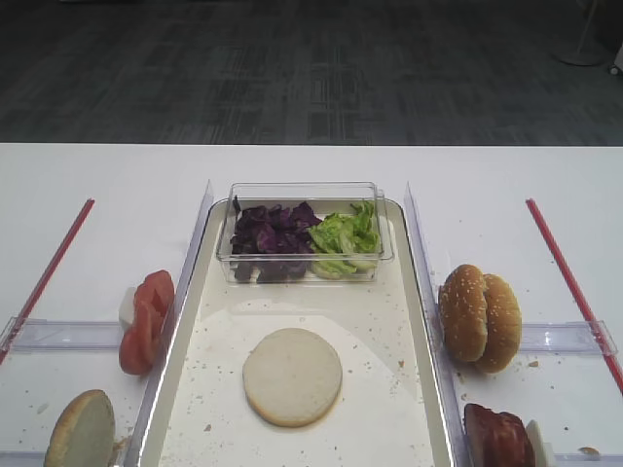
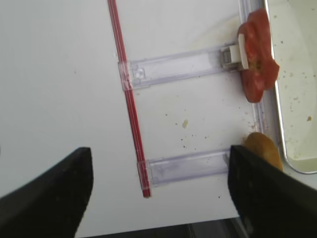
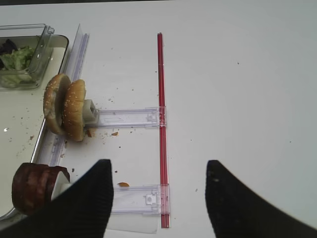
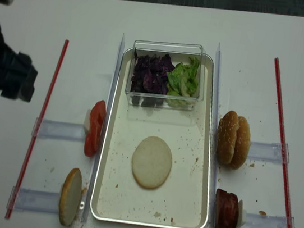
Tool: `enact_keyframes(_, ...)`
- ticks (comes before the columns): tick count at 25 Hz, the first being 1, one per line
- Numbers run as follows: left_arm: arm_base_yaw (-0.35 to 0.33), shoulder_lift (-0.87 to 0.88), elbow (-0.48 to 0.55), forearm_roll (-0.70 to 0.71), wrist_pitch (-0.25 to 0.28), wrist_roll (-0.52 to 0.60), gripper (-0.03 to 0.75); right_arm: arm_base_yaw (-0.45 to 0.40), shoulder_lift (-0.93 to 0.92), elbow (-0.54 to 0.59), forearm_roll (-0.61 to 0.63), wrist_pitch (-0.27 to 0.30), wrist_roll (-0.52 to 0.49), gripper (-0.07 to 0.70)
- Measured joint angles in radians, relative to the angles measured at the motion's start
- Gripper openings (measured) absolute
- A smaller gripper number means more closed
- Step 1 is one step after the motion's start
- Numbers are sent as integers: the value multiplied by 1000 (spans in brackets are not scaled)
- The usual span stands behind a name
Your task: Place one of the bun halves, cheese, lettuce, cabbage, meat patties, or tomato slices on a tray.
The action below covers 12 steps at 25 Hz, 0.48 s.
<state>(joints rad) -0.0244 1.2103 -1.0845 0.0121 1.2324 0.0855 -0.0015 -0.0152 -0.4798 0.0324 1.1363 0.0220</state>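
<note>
A plain bun half [image 1: 292, 377] lies flat in the middle of the tray [image 1: 380, 311]. A second bun half [image 1: 81, 428] stands on edge left of the tray, below the tomato slices [image 1: 146, 321]. Meat patties [image 1: 496, 436] stand at the right front. Cabbage [image 1: 273, 233] and lettuce [image 1: 346, 238] fill a box at the tray's back. Cheese is out of view. My left gripper [image 2: 159, 152] hangs open and empty over the table left of the tray. The right gripper [image 3: 158, 163] is open and empty over the table right of the patties [image 3: 32, 187].
Sesame-seeded buns [image 1: 479, 318] stand on edge right of the tray. The clear plastic box [image 1: 304, 195] sits across the tray's far end. Red strips [image 1: 49, 272] [image 1: 569, 282] and clear plastic holders [image 1: 68, 334] lie on both sides. The left arm [image 4: 3, 67] looms at far left.
</note>
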Motion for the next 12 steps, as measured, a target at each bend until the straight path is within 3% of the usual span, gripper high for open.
enact_keyframes(12,2,-515,276,-51,17,-9,519,0,0,0,0,0,0,445)
